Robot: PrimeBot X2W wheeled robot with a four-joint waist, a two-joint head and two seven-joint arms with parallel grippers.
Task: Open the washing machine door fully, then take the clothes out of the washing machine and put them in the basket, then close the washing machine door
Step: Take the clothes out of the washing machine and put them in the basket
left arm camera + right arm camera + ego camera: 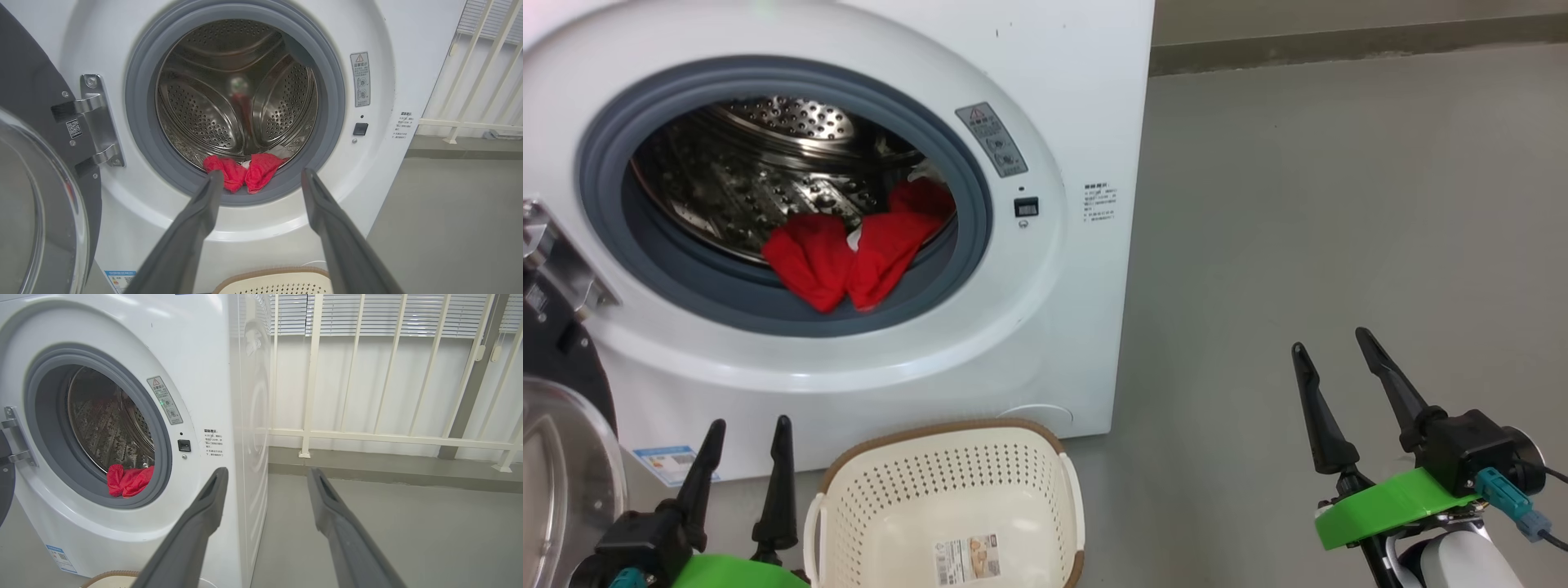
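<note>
- Washing machine (1045, 98): stands on the grey floor (1339, 204), white front turned to the head camera, round opening ringed by a grey gasket (605, 163).
- Washing machine door (564, 482): swung open to the robot's left of the opening, hung on a metal hinge (96, 118); clear glass bowl shows at the left edge of the left wrist view.
- Clothes (858, 245): lie at the bottom front of the perforated steel drum (768, 163); red with a little white, two red folds draped over the drum lip onto the lower gasket.
- Basket (947, 482): sits on the floor just in front of the machine, below the opening; barcode label (968, 559) shows on its bare bottom.
- Blue sticker (670, 461): fixed low on the front panel, left of the basket.
- Left pincer (750, 423): released, fingers spread, nothing between them; hangs low between the basket's left handle and the open door. In the left wrist view, points at the lower gasket and the clothes, apart from both.
- Right pincer (1330, 340): released, fingers spread, nothing between them; hovers over bare floor to the right of the machine, well apart from the basket. In the right wrist view, aims past the machine's front right corner toward a pale railing (367, 437).
</note>
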